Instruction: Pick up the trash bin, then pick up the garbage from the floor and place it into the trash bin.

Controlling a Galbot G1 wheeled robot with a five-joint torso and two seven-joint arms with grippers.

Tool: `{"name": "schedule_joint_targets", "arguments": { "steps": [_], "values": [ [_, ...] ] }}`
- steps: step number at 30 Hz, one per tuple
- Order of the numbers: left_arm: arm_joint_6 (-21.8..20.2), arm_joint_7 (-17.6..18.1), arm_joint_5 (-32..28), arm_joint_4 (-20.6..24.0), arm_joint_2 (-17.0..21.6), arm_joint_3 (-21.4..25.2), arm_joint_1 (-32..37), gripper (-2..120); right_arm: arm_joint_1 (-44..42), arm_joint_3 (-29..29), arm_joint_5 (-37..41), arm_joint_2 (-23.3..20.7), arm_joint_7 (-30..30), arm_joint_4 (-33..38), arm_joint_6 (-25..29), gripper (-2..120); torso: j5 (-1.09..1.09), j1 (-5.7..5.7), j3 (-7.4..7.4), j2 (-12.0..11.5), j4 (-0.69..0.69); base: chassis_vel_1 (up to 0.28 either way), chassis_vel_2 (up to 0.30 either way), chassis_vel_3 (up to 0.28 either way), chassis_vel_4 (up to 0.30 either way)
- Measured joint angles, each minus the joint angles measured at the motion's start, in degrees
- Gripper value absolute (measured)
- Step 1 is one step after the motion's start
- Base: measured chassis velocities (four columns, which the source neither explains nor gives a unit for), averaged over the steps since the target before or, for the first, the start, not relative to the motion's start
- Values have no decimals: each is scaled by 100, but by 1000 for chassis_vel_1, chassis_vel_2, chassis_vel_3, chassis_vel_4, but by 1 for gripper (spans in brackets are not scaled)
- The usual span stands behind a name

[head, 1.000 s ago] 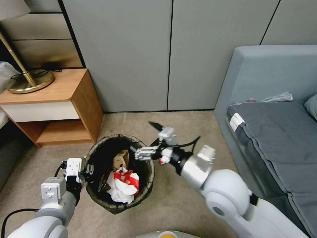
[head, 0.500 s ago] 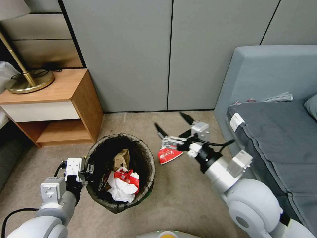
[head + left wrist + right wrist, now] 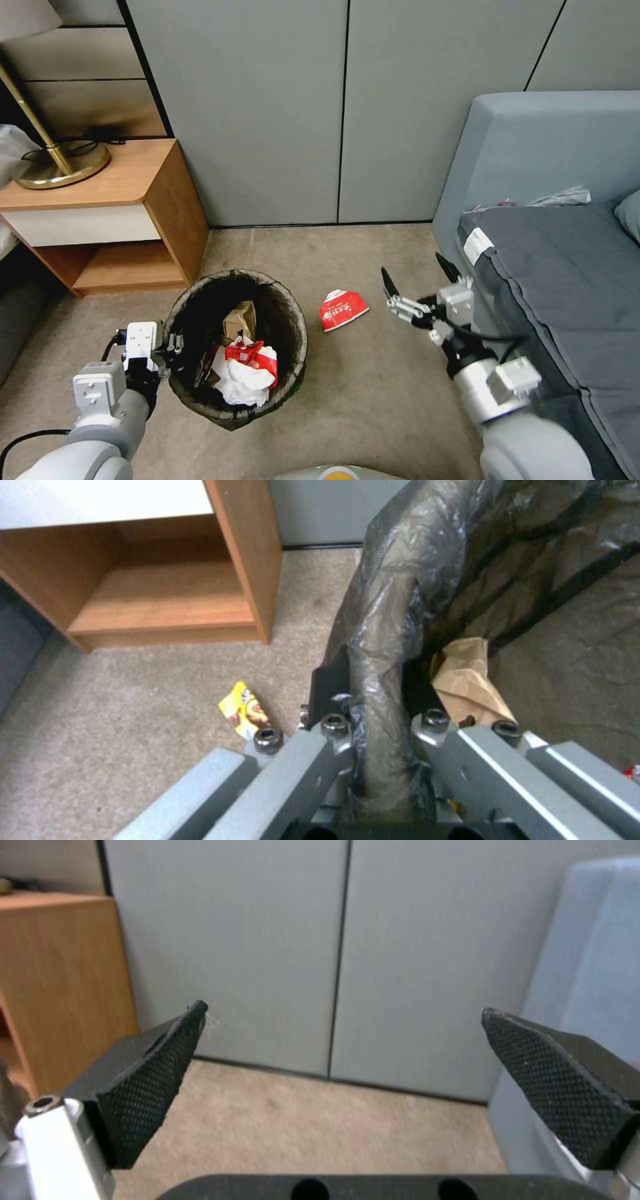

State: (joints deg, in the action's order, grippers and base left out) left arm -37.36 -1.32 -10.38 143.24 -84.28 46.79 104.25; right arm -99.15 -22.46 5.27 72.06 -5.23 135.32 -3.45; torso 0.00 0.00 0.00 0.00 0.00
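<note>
White characters on red carton (image 3: 343, 309) on floor, too small to read; nothing else legible.

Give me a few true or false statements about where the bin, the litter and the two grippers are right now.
1. The left gripper is clamped on the trash bin rim. True.
2. The right gripper holds the red-and-white carton. False: it is open and empty; the carton lies on the carpet beside the bin.
3. A yellow wrapper lies on the carpet. True.
4. The bin is empty. False: a brown paper bag and crumpled white paper are inside.
</note>
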Motion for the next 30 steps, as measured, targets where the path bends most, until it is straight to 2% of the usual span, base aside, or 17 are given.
{"name": "schedule_joint_targets", "arguments": {
  "steps": [15,26,30],
  "values": [
    [72,-150,-2,0,-42,274,6,2,-130,-42,-71,124,-51,-137,98,100,0,0,0,0,1,0,0,0,0],
    [248,-417,5,0,-102,796,58,2,-12,4,-9,168,-55,-256,11,100,0,0,0,0,0,0,0,0,0],
    [261,-432,3,0,-105,825,64,1,-15,6,-7,183,-57,-266,15,100,0,0,1,0,1,0,0,0,0]
  ]
}}
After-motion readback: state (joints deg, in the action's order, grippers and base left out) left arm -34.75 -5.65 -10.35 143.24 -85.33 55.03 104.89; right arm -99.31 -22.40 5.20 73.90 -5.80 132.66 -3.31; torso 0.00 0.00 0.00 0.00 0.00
